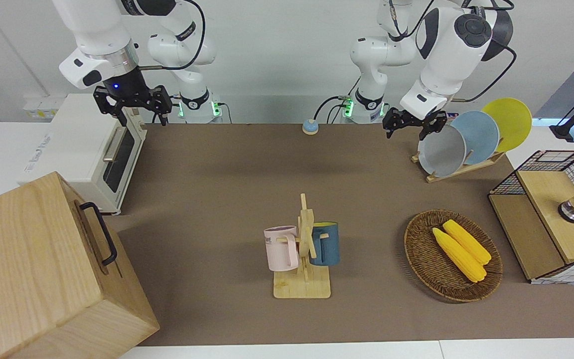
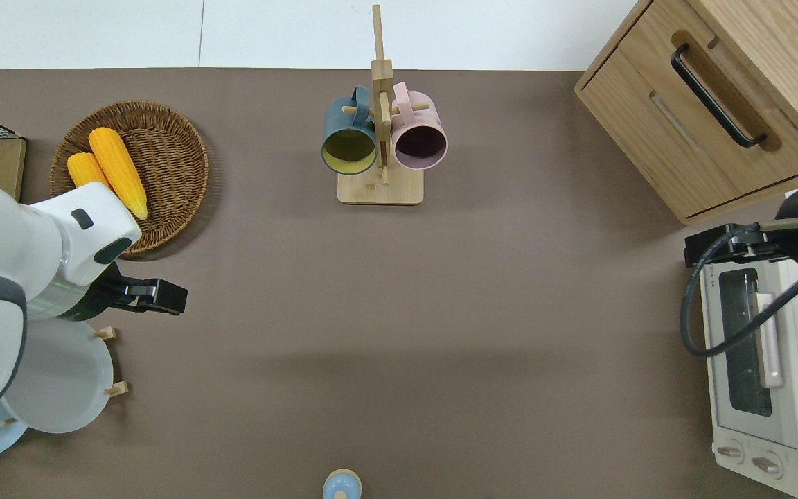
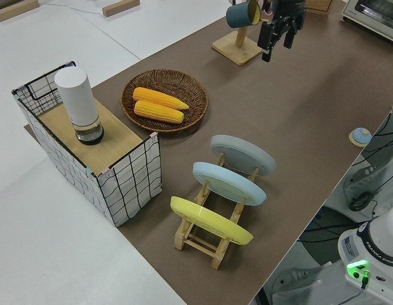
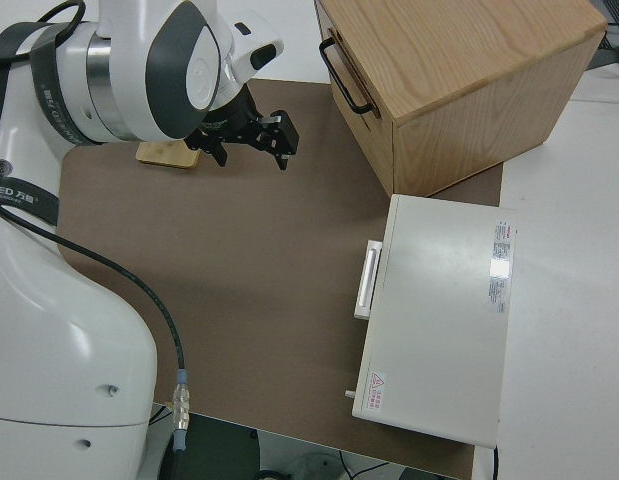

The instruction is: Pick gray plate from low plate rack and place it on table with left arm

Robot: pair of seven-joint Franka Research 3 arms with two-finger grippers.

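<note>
Gray plate (image 1: 442,150) leans in the low plate rack (image 1: 459,169) at the table (image 1: 247,184) edge nearest the left arm's base; the left gripper (image 1: 413,123) hovers open-fingered well above and to the side of it, holding still. Next: lower and pinch the rim. Right arm parked

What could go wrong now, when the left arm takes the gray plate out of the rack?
1. The gray plate leans right beside the light blue plate in the low plate rack; lifting it at an angle may knock the blue one.
2. The left gripper is well above and to the side of the plate; a descent slightly off target might push the plate instead of straddling it.
3. The rack looks light and could shift.
</note>
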